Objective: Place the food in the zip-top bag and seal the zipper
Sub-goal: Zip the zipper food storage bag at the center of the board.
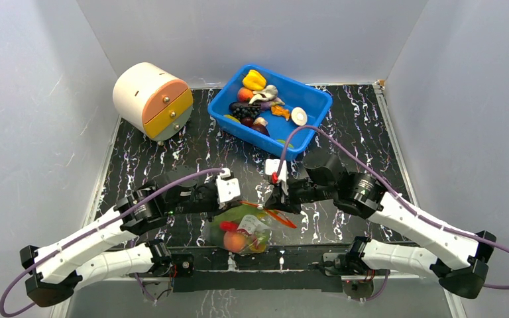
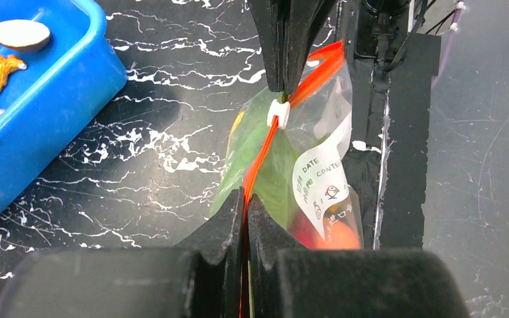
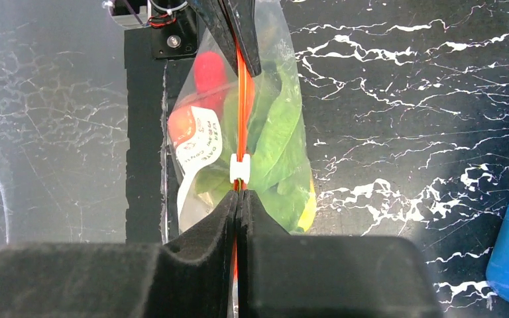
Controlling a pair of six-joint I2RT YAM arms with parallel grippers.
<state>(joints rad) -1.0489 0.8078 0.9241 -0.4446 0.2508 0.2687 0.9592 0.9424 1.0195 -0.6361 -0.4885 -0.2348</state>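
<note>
Zip-top bag (image 1: 248, 228) is sitting at bottom centre of top view, betw the 2 arms, near table (image 1: 172, 152) front edge, mouth edge up; can't tell if its bottom is touching the table. Zipper (image 2: 265, 149) is running as a straight orange-red line betw both grippers, w/ white slider (image 3: 239, 169) on it. Left gripper (image 2: 246, 199) is pinching one end of the zipper, fingers pressed together on the strip. Right gripper (image 3: 238, 195) is pinching the zipper partway along, just beside the slider, fingers pressed together too. Food inside bag: green leaves (image 3: 275, 142) filling most of it, red piece (image 3: 211, 69), peach (image 1: 234, 242), banana (image 3: 310, 199) showing yellow at bag's side. White label (image 2: 318, 175) is facing out. Blue bin (image 1: 322, 109) w/ more toy food is sitting upper centre-right of top view, well apart from bag. Round cream drawer unit (image 1: 151, 99) is standing upper left
</note>
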